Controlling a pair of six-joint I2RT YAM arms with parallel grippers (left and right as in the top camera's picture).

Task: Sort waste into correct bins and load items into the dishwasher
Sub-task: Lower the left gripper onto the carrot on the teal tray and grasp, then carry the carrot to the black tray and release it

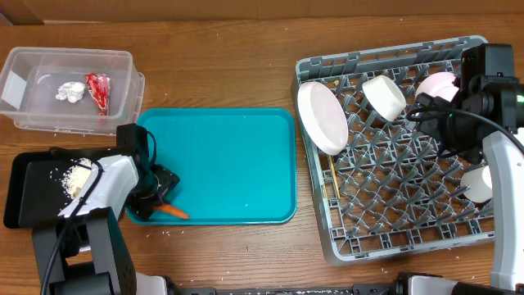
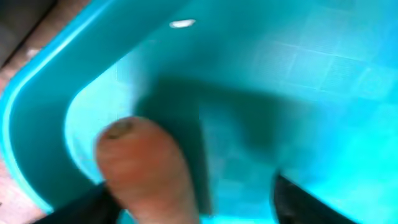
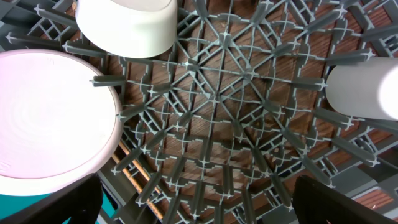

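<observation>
Teal tray [image 2: 323, 56] corner, orange carrot stick [image 2: 149, 177] between the wide-apart left jaws, close beside one of them.

A flat teal tray [image 1: 229, 164] lies near the middle of the brown wooden table [image 1: 246, 65].

My left arm [image 1: 106, 187], white shell panels over black joints, thin black cable [image 1: 59, 246] trailing along it, my right arm [image 1: 508, 168], black wrist block, white forearm, fingers [image 3: 50, 202] matte black
</observation>
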